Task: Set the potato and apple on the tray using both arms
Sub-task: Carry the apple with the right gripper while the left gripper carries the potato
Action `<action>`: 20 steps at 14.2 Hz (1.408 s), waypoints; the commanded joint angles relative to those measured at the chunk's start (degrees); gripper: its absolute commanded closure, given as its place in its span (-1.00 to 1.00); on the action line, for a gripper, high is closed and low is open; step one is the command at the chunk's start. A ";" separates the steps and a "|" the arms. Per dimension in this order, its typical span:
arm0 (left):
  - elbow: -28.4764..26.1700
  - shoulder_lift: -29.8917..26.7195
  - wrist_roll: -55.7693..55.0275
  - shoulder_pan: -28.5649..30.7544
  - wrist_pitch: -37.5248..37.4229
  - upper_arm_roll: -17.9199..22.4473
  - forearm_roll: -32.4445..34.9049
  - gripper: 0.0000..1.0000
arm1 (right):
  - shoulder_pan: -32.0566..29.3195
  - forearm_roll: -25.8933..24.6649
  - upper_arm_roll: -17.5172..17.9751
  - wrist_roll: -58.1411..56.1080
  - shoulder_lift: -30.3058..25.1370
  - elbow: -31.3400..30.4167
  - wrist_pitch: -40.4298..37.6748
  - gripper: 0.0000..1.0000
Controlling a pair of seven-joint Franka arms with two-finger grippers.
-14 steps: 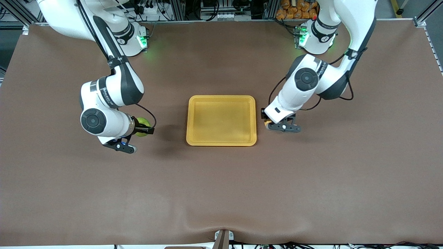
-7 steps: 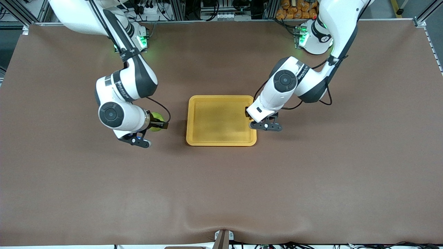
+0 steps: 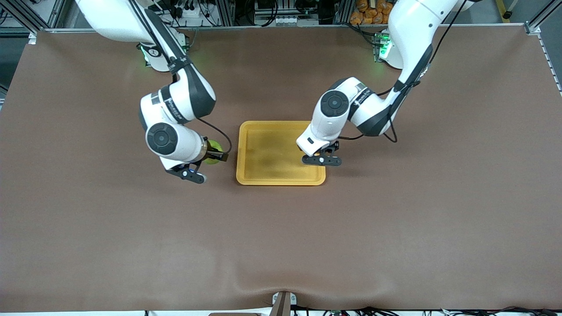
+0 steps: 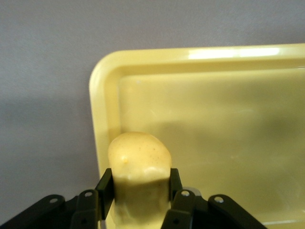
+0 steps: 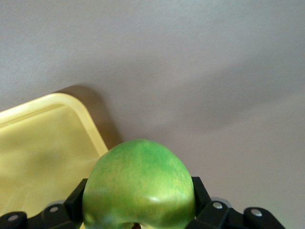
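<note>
A yellow tray (image 3: 268,153) sat at the middle of a brown table (image 3: 395,228). The left gripper (image 3: 312,153) hung in the air over the tray's edge toward the left arm's end, its two fingers clamped on the sides of a pale yellow potato (image 4: 139,174), whose rounded end stuck out above a corner of the tray. The right gripper (image 3: 216,156) hung over bare table just beside the tray's rim toward the right arm's end, its fingers clenched around a round green apple (image 5: 138,183).
</note>
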 commanded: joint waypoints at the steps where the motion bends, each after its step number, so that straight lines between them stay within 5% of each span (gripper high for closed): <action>1: 3.59 3.07 -2.84 -1.37 -1.16 0.38 2.11 0.86 | 1.93 1.18 -0.24 3.85 1.48 -0.05 2.86 1.00; 9: 3.68 5.36 -5.13 -1.55 -1.16 0.64 5.36 0.55 | 5.71 1.53 -0.24 10.36 4.65 -0.14 9.01 1.00; 12: 4.03 5.80 -5.22 -1.46 -1.16 1.08 5.45 -0.12 | 6.86 3.28 -0.24 10.63 6.05 -0.14 10.60 1.00; 13: 4.04 5.80 -5.13 -1.28 -1.16 1.17 5.54 -0.69 | 7.30 3.81 -0.24 11.59 6.66 -0.14 12.00 1.00; 14: 4.04 5.80 -4.96 -1.28 -1.16 1.43 5.97 -1.00 | 7.82 3.82 -0.24 12.82 7.19 -0.14 13.58 1.00; 20: 4.39 1.86 -4.69 0.21 -3.70 1.43 7.12 -1.00 | 10.20 3.82 -0.24 16.43 9.83 0.04 16.41 1.00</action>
